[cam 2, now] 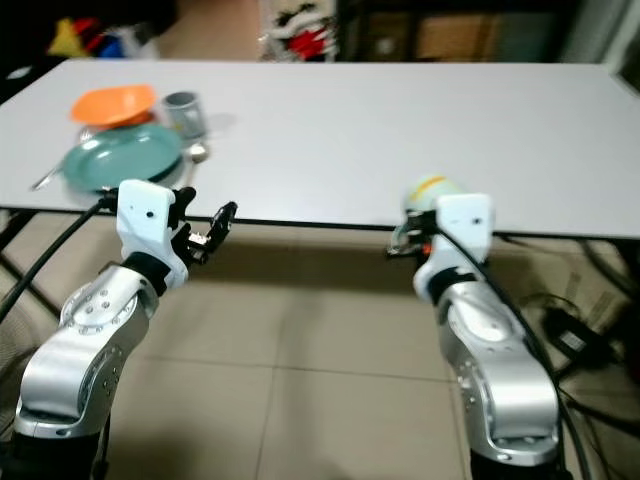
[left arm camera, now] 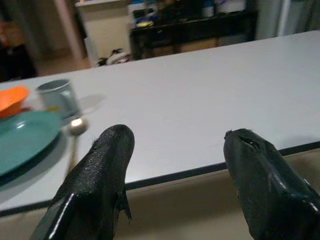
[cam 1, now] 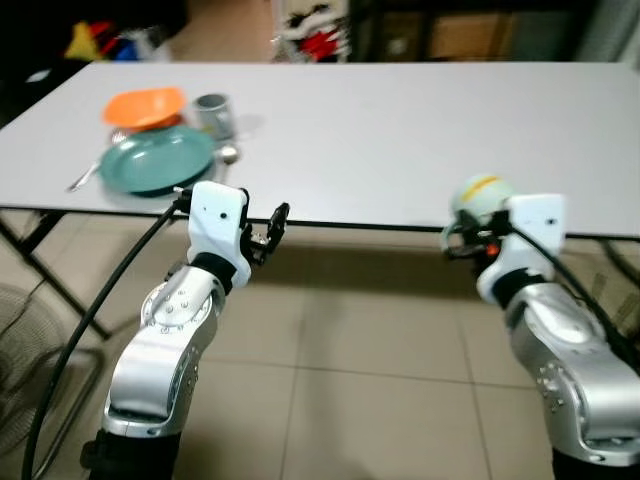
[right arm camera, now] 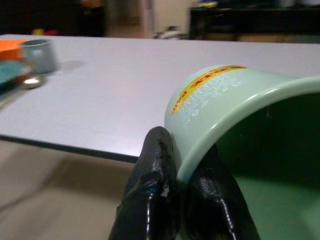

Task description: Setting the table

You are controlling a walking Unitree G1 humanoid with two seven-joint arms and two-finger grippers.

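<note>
The right gripper pinched the rim of a pale green mug, one finger outside the wall and one inside, holding it tilted in the air just off the near edge of the table, toward its right end. To place it well, the arm would likely need to carry the mug over the edge, level it, and set it down flat before letting go. The left gripper hovered empty with fingers spread, near the same edge beside the teal plate, orange bowl, grey cup and spoon at the near left corner.
</note>
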